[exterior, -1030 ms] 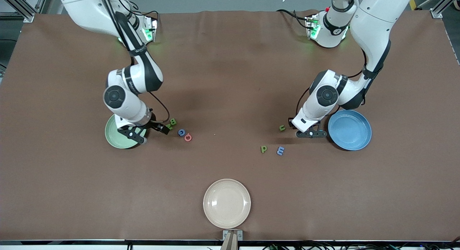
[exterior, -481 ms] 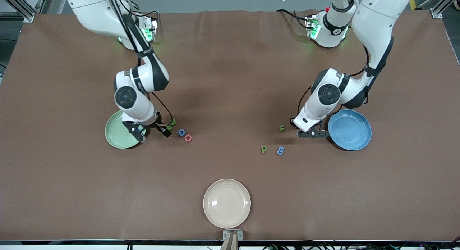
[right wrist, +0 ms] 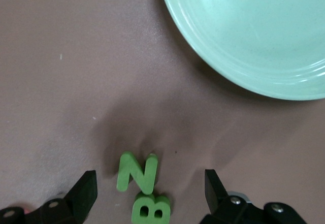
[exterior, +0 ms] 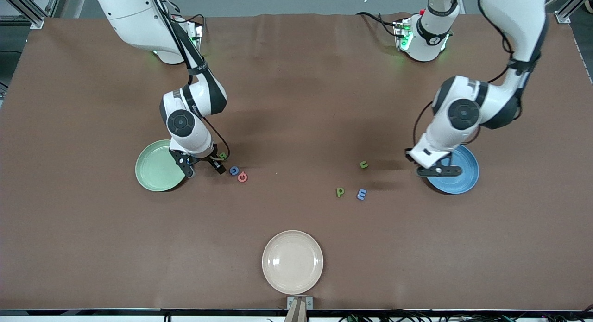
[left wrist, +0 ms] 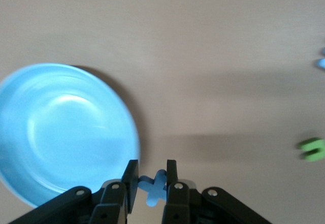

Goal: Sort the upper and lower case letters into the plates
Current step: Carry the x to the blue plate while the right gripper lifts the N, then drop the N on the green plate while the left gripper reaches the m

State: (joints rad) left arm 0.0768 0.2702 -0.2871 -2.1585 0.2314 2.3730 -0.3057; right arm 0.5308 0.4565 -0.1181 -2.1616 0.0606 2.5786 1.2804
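Left wrist view, jaws clamping blue letter, right jaws wide

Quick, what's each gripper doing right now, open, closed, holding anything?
Left gripper: shut on a small blue letter, beside the blue plate.
Right gripper: open, over the green N and green B.

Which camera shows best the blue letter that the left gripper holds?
The left wrist view: the blue letter sits pinched in the left gripper, beside the blue plate. In the front view the gripper hides it. The right wrist view lacks it.
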